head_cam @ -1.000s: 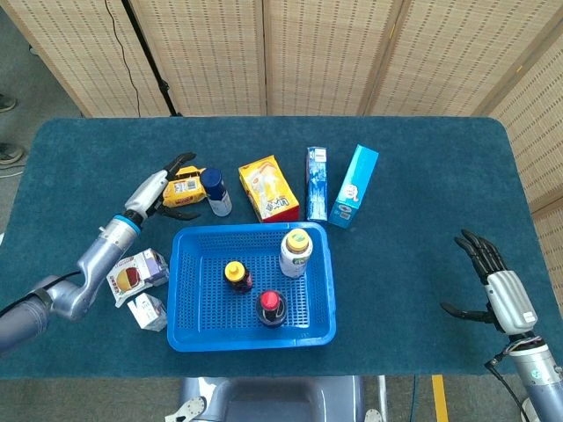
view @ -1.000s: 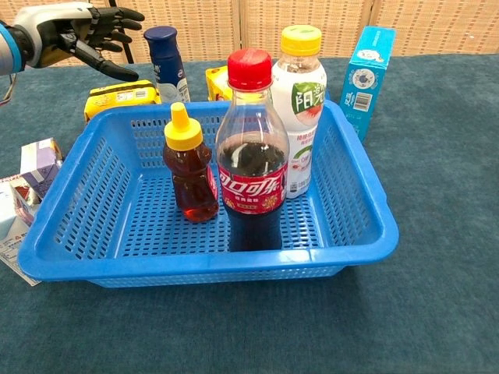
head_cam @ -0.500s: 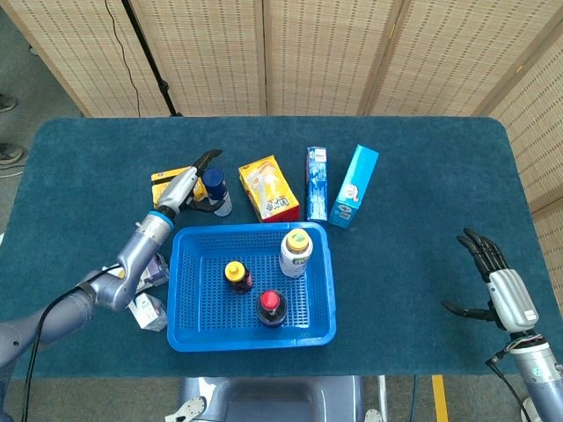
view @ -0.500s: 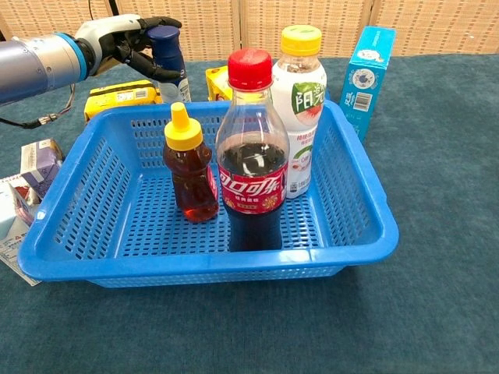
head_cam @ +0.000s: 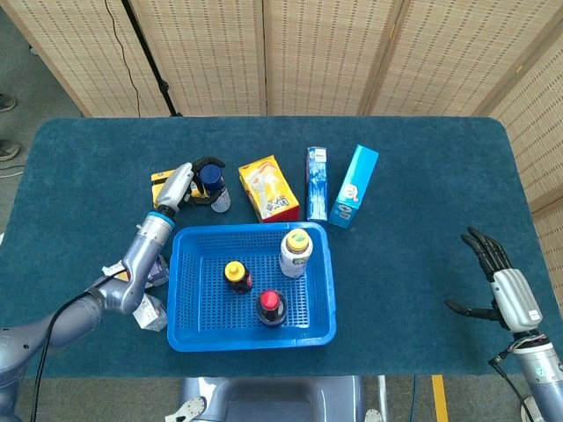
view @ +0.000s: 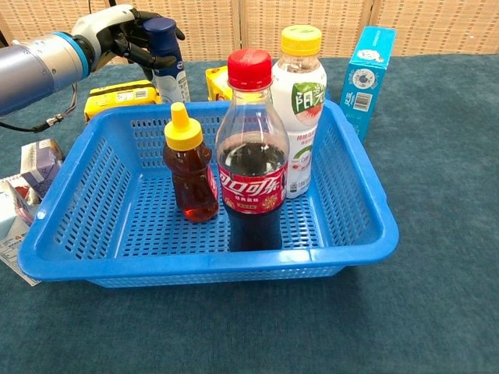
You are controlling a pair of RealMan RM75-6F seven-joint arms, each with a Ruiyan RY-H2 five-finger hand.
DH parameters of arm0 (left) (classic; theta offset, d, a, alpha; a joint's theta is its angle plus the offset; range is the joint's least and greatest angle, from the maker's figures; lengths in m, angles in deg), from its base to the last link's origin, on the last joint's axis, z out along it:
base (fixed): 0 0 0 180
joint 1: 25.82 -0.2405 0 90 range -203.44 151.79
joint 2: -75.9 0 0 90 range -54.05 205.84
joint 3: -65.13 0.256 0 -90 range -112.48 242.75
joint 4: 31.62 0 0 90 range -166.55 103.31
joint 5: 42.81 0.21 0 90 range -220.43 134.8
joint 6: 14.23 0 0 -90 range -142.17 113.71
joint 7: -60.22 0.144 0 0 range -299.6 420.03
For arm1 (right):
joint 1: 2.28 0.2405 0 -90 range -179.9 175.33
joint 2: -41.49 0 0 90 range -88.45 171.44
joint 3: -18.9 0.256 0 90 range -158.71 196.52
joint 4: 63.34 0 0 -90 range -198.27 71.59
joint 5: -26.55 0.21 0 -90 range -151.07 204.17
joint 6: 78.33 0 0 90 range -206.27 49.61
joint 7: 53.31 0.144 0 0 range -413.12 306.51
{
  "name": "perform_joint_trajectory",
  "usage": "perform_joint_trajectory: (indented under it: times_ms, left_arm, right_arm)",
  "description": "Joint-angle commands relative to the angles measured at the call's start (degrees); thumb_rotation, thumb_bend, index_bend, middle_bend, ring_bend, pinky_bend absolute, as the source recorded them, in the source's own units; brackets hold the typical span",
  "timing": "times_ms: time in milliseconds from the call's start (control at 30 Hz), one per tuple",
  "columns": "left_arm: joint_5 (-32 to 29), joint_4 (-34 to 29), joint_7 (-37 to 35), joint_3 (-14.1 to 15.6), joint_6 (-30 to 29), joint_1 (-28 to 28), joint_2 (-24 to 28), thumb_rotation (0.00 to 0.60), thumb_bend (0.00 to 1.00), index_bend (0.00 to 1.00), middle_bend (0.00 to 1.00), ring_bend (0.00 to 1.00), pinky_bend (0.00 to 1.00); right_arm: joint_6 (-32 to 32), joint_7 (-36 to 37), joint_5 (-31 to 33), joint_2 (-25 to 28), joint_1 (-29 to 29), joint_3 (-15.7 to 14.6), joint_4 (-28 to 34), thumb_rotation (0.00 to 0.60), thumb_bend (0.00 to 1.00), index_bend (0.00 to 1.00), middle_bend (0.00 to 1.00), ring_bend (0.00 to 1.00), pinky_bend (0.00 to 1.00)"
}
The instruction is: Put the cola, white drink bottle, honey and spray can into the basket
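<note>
Fingers point(view: 148, 45) of my left hand point(view: 117, 31) are wrapped around the upper body of the spray can point(view: 165, 48), which stands upright on the table point(head_cam: 422, 176) just behind the blue basket point(head_cam: 321, 290). Its long axis is vertical; the basket lies toward me. My right hand point(head_cam: 497, 286) hangs spread and empty, well apart. Cola point(view: 251, 167), honey point(view: 189, 167) and white drink bottle point(view: 300, 109) stand in the basket.

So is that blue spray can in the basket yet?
Not yet. The spray can stands upright on the table behind the basket, with the left hand wrapped around it.
</note>
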Motion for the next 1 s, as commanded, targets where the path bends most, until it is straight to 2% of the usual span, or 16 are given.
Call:
perform_joint_trajectory:
  times_ms: [33, 100, 233, 400, 533, 600, 767, 1000]
  left_arm:
    - [1.5, -3.2, -0.7, -0.1, -2.1, -1.3, 2.6, 0.600, 0.63, 0.71, 0.45, 0.40, 0.56]
    - [2.6, -6.1, -0.9, -0.1, -3.6, -2.3, 4.9, 0.600, 0.62, 0.71, 0.45, 0.40, 0.56]
    - [5.4, -16.0, -1.8, 0.1, -6.2, -5.1, 13.1, 0.600, 0.62, 0.71, 0.45, 0.40, 0.56]
    - [10.1, -33.7, -10.1, -0.9, -8.4, -10.0, 29.3, 0.600, 0.62, 0.70, 0.45, 0.39, 0.56]
    - [16.5, -42.7, -13.6, 1.0, -9.1, -12.3, 38.6, 0.600, 0.62, 0.70, 0.45, 0.39, 0.56]
    - [19.7, -45.2, -14.7, 2.5, -8.9, -12.7, 41.5, 0.600, 0.62, 0.70, 0.45, 0.39, 0.56]
    - [23.5, -48.0, -11.2, 5.2, -10.0, -13.2, 42.6, 0.600, 0.62, 0.69, 0.45, 0.39, 0.56]
    - [19.1, -45.8, -1.4, 6.6, -8.0, -11.0, 34.2, 0.600, 0.62, 0.69, 0.45, 0.39, 0.56]
  right_arm:
    - [0.1, 0.0, 0.0, 0.0, -0.1, 0.0, 0.1, 0.600, 0.00, 0.00, 0.00, 0.00, 0.00]
    - [0.2, -0.1, 0.0, 0.1, -0.1, 0.1, 0.2, 0.600, 0.00, 0.00, 0.00, 0.00, 0.00]
    - [0.6, -0.2, -0.2, 0.1, -0.2, 0.0, 0.5, 0.600, 0.00, 0.00, 0.00, 0.00, 0.00]
    - [0.9, -0.7, -0.7, 0.2, -0.2, -0.1, 1.3, 0.600, 0.00, 0.00, 0.00, 0.00, 0.00]
    - [1.3, -1.1, -0.9, 0.4, -0.3, 0.0, 2.0, 0.600, 0.00, 0.00, 0.00, 0.00, 0.00]
    - [1.4, -1.1, -0.9, 0.5, -0.4, 0.0, 2.1, 0.600, 0.00, 0.00, 0.00, 0.00, 0.00]
    - [1.7, -0.8, -1.1, 0.7, -0.5, -0.1, 2.2, 0.600, 0.00, 0.00, 0.00, 0.00, 0.00]
    - [1.6, -0.4, -0.9, 0.8, -0.5, -0.1, 1.9, 0.600, 0.00, 0.00, 0.00, 0.00, 0.00]
